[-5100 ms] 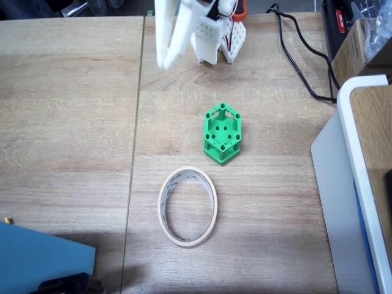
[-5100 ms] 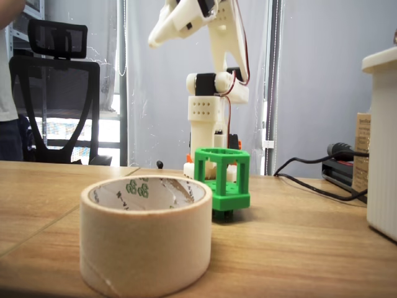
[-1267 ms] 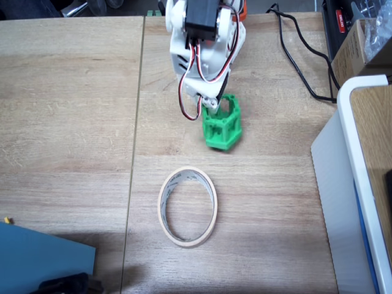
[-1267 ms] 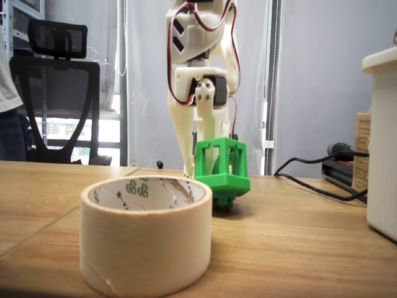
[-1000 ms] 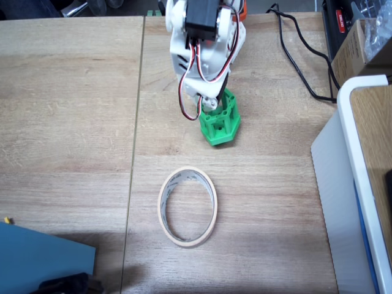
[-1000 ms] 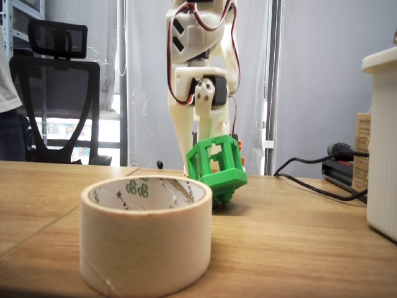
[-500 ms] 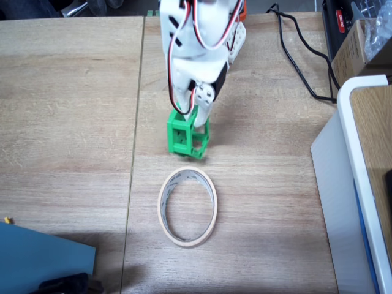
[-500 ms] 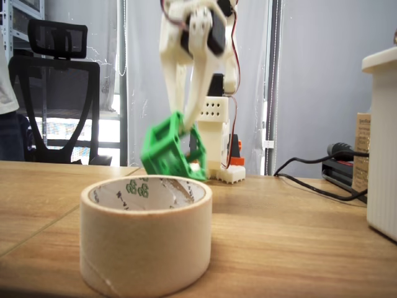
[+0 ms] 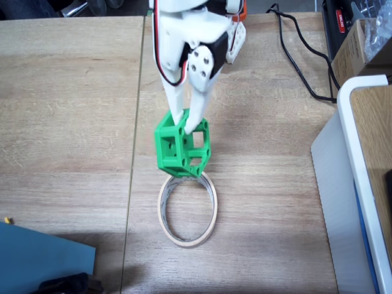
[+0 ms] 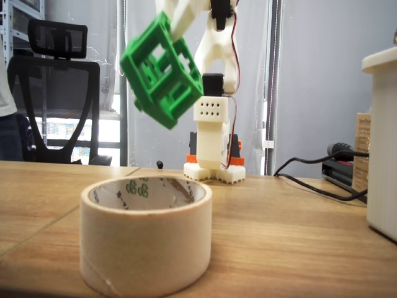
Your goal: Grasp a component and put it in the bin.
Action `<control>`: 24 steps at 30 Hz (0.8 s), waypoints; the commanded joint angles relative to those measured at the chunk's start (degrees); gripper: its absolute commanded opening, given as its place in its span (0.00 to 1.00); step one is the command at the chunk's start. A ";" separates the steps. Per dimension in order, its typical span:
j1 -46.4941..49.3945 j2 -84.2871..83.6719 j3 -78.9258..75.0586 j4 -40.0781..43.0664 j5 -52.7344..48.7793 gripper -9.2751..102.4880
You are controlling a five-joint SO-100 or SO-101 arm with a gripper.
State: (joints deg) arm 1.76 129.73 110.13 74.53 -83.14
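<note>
At the far left of a fixed view from table height, a black office chair (image 10: 56, 93) was seen behind the pale wooden table (image 10: 298, 248). Up in the air, the small bright green 3D-printed plastic hexagonal frame (image 10: 162, 71) was held tilted, clear of the table and well above the cream ring of masking tape (image 10: 146, 233), which stood near the camera. Behind it, the white arm's base (image 10: 214, 149) was planted on the far part of the table. To the right, a black cable (image 10: 322, 180) was laid across the wood, and a large white box (image 10: 381, 143) was cut off by the right edge.

In a fixed view from above, the green frame (image 9: 182, 146) was pinched at its far edge by the white two-finger gripper (image 9: 185, 121), the fingers pressed onto a post of the frame. The frame was seen overlapping the far rim of the tape ring (image 9: 187, 207), which lay flat on the table (image 9: 67, 110). At the near left corner a blue sheet (image 9: 37, 257) was caught, and at the right the black cable (image 9: 300, 58) and the white box (image 9: 358, 184) were seen.
</note>
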 commanded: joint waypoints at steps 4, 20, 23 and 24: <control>0.18 -6.77 -5.01 -0.62 0.44 0.09; 0.35 -12.48 -13.45 -0.70 0.44 0.09; 0.35 -13.89 -15.47 -0.62 0.44 0.09; 0.35 -14.85 -15.47 -0.62 0.44 0.09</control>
State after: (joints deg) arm 1.41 115.75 99.76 74.62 -83.14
